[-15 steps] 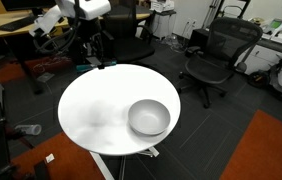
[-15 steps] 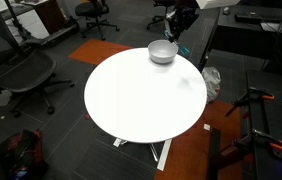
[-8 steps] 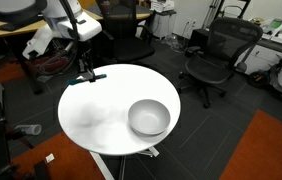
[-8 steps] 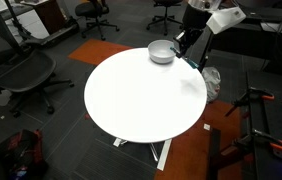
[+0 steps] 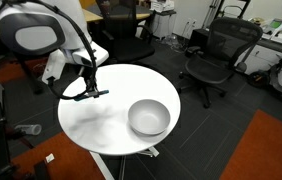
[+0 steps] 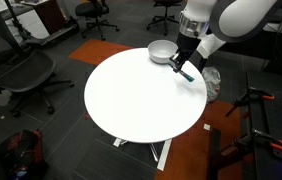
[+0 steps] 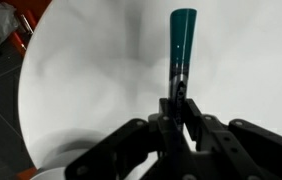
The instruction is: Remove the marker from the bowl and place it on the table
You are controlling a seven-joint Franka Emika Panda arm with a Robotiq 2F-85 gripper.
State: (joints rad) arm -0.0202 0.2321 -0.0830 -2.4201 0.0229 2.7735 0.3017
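1. Left: the hand [image 5: 86,90] is clamped on the marker [image 7: 181,38]. The wrist view shows the fingers pinching its darker middle, with the teal barrel sticking out past the tips.
2. The marker hangs over the left part of the table [image 5: 101,130], not far in from the rim and well apart from the bowl [image 5: 149,118].
3. My read of the step: set-down. The marker is already out of the bowl, so what's left is to lower and release.
4. Height: the marker is still well above the table, and no part touches. Descend slowly, stop at first contact and don't press.
5. Attitude: bring the barrel close to flat before letting go. Dropped tip-first, it would likely bounce or skid.
6. Placement: a round barrel will probably roll and the rim is near on this side. Bias the drop point toward the middle of the table.
7. Release: part the jaws only enough to free it, then lift straight up so the fingers don't drag it.
8. Right: the bowl sits on the right part of the table with nothing visible inside. Keep the retreat path clear of it.
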